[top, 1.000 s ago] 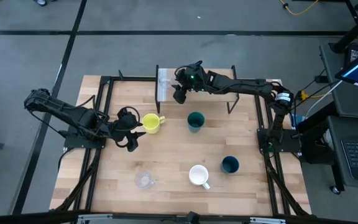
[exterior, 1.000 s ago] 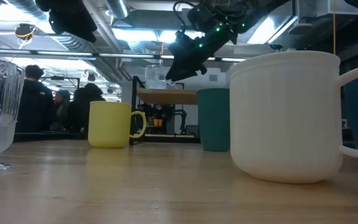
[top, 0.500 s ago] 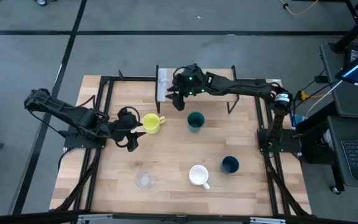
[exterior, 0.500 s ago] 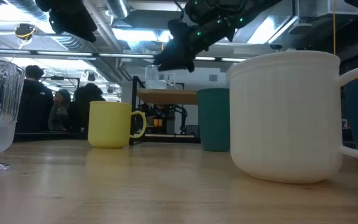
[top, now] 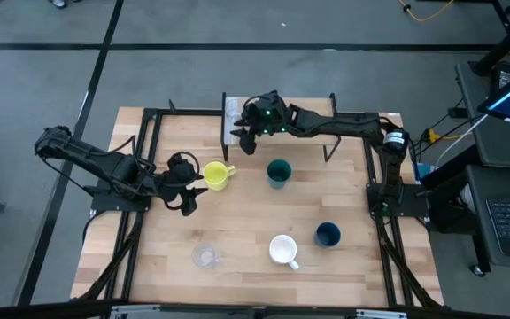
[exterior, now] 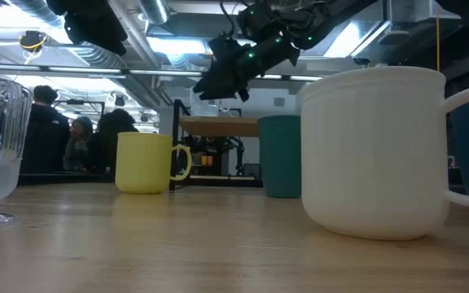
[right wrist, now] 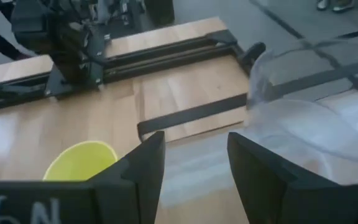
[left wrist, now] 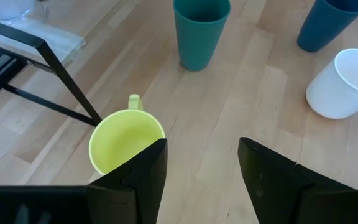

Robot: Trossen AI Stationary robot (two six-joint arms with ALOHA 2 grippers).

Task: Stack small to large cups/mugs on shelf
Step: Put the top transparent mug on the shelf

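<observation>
The shelf [top: 308, 108] stands at the table's far middle, and a tiny clear glass [right wrist: 303, 118] rests on its pale left end. My right gripper [right wrist: 194, 168] hovers open and empty over that end, beside the glass [top: 235, 113]. The yellow mug [top: 217, 175] stands left of centre. My left gripper [left wrist: 201, 180] hangs open above the table just left of it, with the mug [left wrist: 126, 140] by one finger. The teal cup [top: 278, 172], dark blue cup [top: 328, 234], white mug [top: 283, 250] and a second clear glass [top: 204, 257] all stand upright on the tabletop.
The shelf's thin black legs [left wrist: 67, 87] come down close behind the yellow mug. Black frame rails [top: 140, 168] run along both table sides. In the low view people [exterior: 47, 130] show in the room beyond. Bare wood lies between the cups at mid-table.
My right gripper has gone toward the table's left edge along the shelf's near side and has swung about, staying open. It now hovers beside the clear glass on the shelf's left end. The glass has stayed where it was.
</observation>
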